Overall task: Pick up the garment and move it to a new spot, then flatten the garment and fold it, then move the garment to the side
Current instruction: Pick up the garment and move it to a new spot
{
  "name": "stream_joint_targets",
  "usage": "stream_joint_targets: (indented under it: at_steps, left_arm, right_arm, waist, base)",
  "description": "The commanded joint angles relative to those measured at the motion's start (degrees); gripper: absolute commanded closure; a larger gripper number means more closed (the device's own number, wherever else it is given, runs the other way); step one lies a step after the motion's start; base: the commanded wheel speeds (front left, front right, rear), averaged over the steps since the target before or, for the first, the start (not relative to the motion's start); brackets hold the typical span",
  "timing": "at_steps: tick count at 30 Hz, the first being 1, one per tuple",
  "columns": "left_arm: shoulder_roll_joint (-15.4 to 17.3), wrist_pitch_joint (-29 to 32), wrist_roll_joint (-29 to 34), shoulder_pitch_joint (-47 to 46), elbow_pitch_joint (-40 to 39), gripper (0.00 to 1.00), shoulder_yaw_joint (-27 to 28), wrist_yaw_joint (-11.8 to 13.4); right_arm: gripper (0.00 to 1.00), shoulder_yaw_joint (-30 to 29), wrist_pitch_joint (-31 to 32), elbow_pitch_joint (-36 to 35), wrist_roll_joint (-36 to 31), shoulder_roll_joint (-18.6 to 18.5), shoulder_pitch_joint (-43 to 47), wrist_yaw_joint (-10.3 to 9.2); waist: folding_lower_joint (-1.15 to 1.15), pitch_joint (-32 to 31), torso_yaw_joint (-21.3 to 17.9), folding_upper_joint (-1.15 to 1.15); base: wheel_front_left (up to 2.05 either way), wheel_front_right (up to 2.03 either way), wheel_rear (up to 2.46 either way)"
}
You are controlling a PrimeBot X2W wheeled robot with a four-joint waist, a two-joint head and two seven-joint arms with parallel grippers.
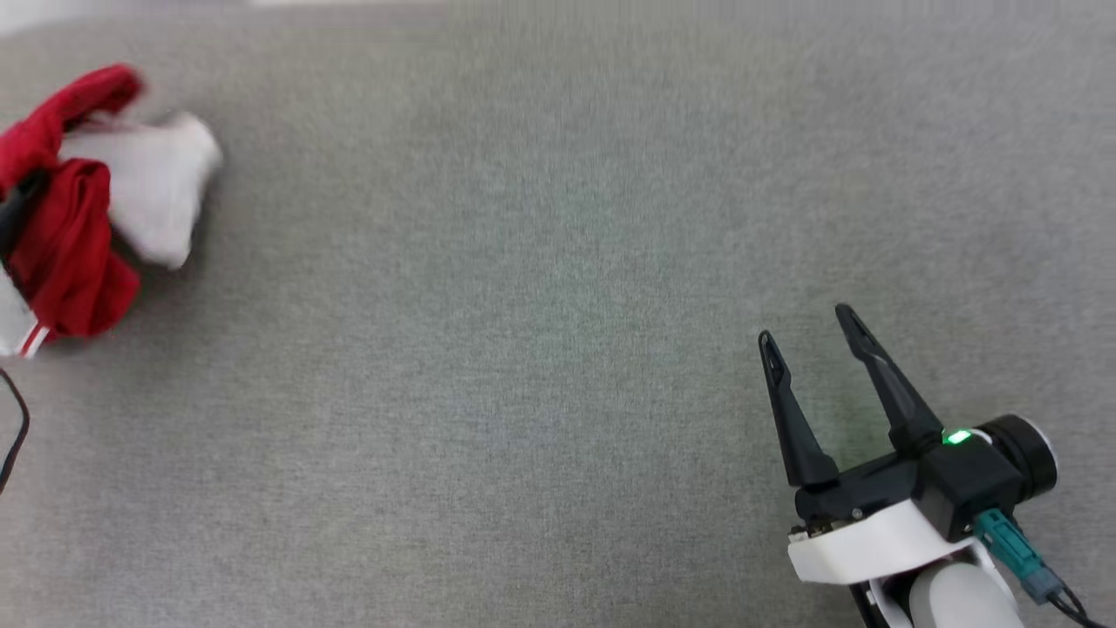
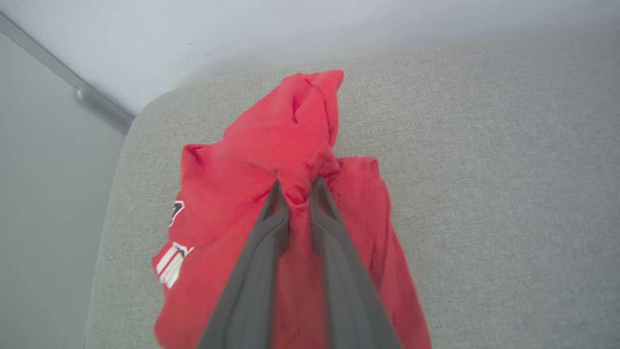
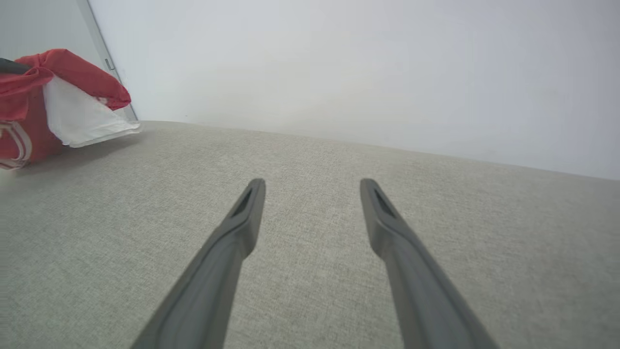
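Observation:
The garment (image 1: 74, 235), a red shirt with a white sleeve, hangs bunched at the far left of the grey surface, blurred in the head view. In the left wrist view my left gripper (image 2: 296, 186) is shut on a pinched fold of the garment (image 2: 271, 145), red cloth draping down around both fingers. A striped trim and a bit of dark print show at its left side. The right wrist view catches the garment (image 3: 58, 102) far off to the upper left, lifted off the surface. My right gripper (image 1: 806, 323) stands open at the lower right, its fingers (image 3: 249, 203) apart over bare fabric.
The grey fabric surface (image 1: 523, 349) stretches wide between the garment and my right gripper. Its rounded edge (image 2: 131, 126) lies just beyond the garment, with a pale wall (image 3: 339, 63) behind. A thin black cable (image 1: 17, 427) hangs at the left border.

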Motion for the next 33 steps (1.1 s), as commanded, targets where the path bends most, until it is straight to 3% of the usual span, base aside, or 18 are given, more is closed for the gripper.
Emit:
stream_joint_targets:
  at_steps: [1,7,14,20,24,28,29,33]
  left_arm:
    - [0.05,-2.09,0.33,-0.74,-1.97,1.0,-1.04,-0.08]
    - [-0.76,-4.74,2.11,-1.18,-8.37,1.0,-3.66,-0.07]
    - [-6.14,-5.09,4.84,-0.58,-16.89,1.0,-6.99,3.26]
    - [-14.69,-5.83,10.26,0.84,-21.21,1.0,-13.24,8.2]
    - [-22.86,-7.59,15.05,2.25,-17.31,1.0,-19.38,11.24]
    - [-29.36,-7.97,18.79,3.87,-11.8,1.0,-25.5,12.41]
    - [-34.95,-8.95,20.39,5.67,-6.51,0.0,-30.56,11.5]
    - [-39.1,-11.58,19.69,6.82,-2.94,0.0,-32.19,9.94]
  right_arm:
    - [0.0,0.14,-0.1,0.38,0.55,0.16,1.12,-0.04]
    - [0.0,0.27,-0.1,0.74,2.2,0.15,2.65,-0.04]
    - [0.0,-0.54,-0.1,0.56,2.82,0.14,3.6,-0.04]
    - [0.0,-1.73,-0.11,-0.03,2.69,0.15,3.66,-0.03]
    - [0.0,-2.75,-0.1,-0.53,2.59,0.15,3.12,-0.04]
    - [0.0,-3.39,-0.1,-0.87,2.83,0.16,2.86,-0.03]
    - [0.0,-3.39,-0.1,-1.07,2.83,0.16,2.64,-0.04]
    - [0.0,-3.57,-0.1,-0.87,2.59,0.16,3.12,-0.04]
  waist:
    - [0.0,-5.37,-0.42,0.0]
    - [0.0,-9.82,-1.57,0.0]
    - [0.0,-11.74,-3.61,0.0]
    - [0.0,-12.3,-6.69,0.0]
    - [0.0,-11.73,-9.42,0.0]
    - [0.0,-11.05,-10.99,0.0]
    - [0.0,-10.6,-11.76,0.0]
    - [0.0,-10.9,-11.53,0.0]
  base:
    - [0.0,0.0,0.0]
    - [0.0,0.0,0.0]
    - [0.0,0.0,0.0]
    - [0.0,0.0,0.0]
    - [0.0,0.0,0.0]
    - [0.0,0.0,0.0]
    - [0.0,0.0,0.0]
    - [0.0,0.0,0.0]
